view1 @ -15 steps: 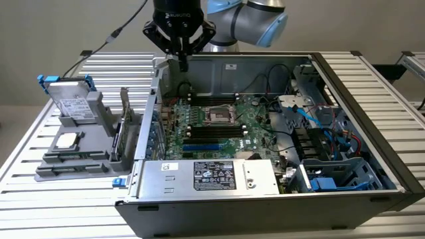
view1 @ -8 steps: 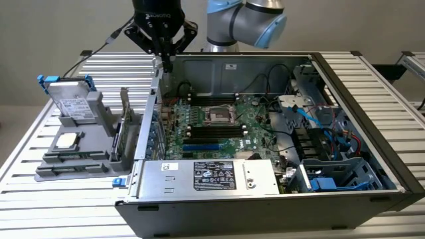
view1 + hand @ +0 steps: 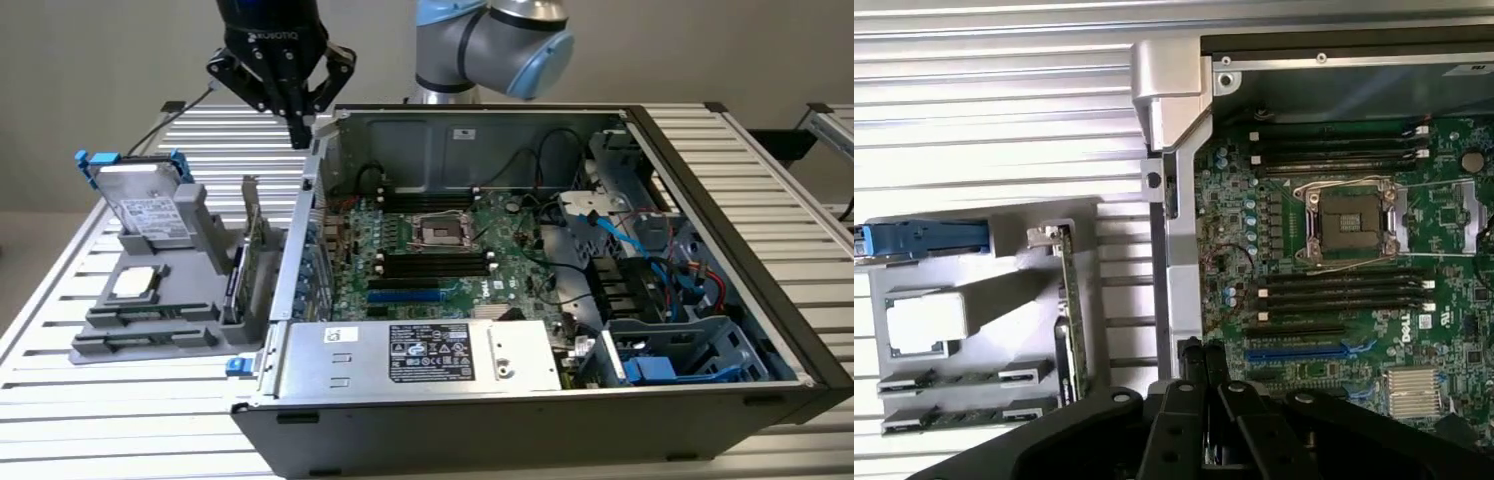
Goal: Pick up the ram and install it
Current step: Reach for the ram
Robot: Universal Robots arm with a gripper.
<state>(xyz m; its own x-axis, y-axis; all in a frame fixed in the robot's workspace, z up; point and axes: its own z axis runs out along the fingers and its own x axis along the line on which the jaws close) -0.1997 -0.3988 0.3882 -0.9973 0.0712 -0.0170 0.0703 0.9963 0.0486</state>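
Black two-finger pincer on the grey-and-blue robot arm is clenched, fingers pressed together with nothing between them. It hangs above the upper corner of the open black computer case, on the exterior view's left side of that case, clear of the parts below. In the wrist view the clenched pincer sits over the case wall beside the green motherboard, whose long black memory slots and square processor socket are bare. The long thin green ram stick lies flat in a slot of the grey plastic parts holder on the slatted metal table; in the exterior view the ram stick is near the holder's front, well apart from the pincer. A second similar stick lies just beside it. The holder also carries a square silver processor chip, an upright expansion card and a blue-handled hard drive.
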